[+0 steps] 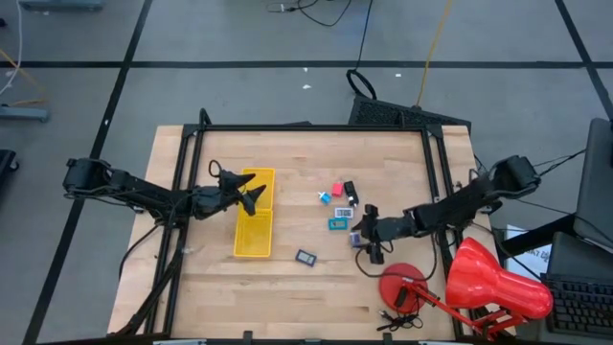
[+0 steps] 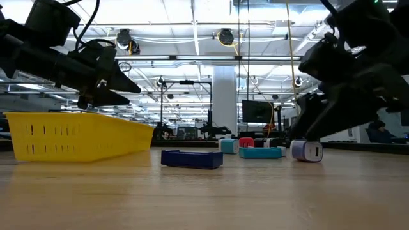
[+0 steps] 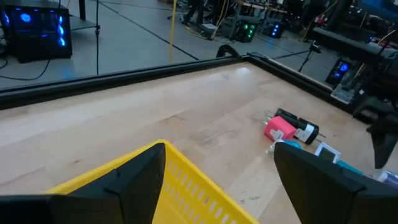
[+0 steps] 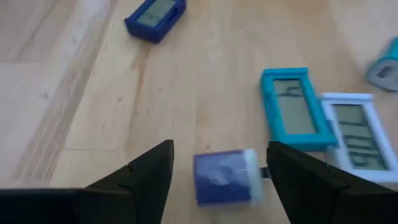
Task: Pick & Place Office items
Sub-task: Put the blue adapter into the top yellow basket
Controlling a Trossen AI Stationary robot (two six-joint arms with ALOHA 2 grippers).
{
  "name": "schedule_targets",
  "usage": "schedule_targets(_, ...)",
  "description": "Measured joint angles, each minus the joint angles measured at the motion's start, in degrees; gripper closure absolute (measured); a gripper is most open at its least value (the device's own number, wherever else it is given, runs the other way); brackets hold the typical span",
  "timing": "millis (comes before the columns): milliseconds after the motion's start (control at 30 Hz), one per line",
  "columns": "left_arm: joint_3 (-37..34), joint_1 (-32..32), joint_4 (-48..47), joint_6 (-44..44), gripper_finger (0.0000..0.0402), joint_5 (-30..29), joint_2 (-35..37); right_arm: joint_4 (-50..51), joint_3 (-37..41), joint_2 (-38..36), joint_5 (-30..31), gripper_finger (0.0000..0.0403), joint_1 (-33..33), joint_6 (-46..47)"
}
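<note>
My right gripper (image 1: 362, 230) is open and low over the table. Its fingers stand on either side of a purple piece with a white end (image 4: 224, 177) without touching it. The piece lies on its side on the wood (image 2: 307, 151). Beside it lie a teal piece (image 4: 292, 109), a white-framed piece (image 4: 354, 137) and a dark blue flat rectangle (image 4: 155, 15). A pink-red piece (image 3: 280, 129) and a black piece (image 3: 300, 126) lie farther back. My left gripper (image 1: 251, 192) is open and empty above the far end of the long yellow tray (image 1: 254, 230).
A large red desk lamp (image 1: 484, 278) stands at the near right corner, its round base (image 1: 402, 286) close on the near side of my right arm. A blue-and-white piece (image 1: 324, 197) lies near the pink-red one. Black rails (image 1: 316, 127) frame the table. Bare wood lies between the tray and the pieces.
</note>
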State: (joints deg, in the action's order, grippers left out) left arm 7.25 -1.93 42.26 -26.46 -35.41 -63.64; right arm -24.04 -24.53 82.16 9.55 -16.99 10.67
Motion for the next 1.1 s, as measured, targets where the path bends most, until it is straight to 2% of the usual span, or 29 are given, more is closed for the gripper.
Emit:
schedule_targets(233,0.0,0.0,0.0,0.0,0.0112,0.9,0.0,-2.1,-0.1,5.7,-0.5,0.0151,0.0,-1.1)
schedule_targets(500,0.0,0.0,-0.1,-0.6,0.0114,1.0,0.0,-2.8,0.0,5.3,-0.4,0.0199,0.0,-1.1)
schedule_targets(733,0.0,0.0,0.0,-1.8,0.0114,1.4,0.0,-6.2,0.1,5.3,-0.2,0.0199,0.0,-2.0)
schedule_targets(933,0.4,0.0,3.1,-6.1,0.0129,10.1,-0.2,-19.3,0.0,5.3,2.1,0.0198,0.1,-10.3)
schedule_targets(1100,4.3,-0.1,3.1,-7.2,0.0140,17.5,-1.1,-29.7,-0.1,5.3,8.4,0.0198,0.4,-22.0)
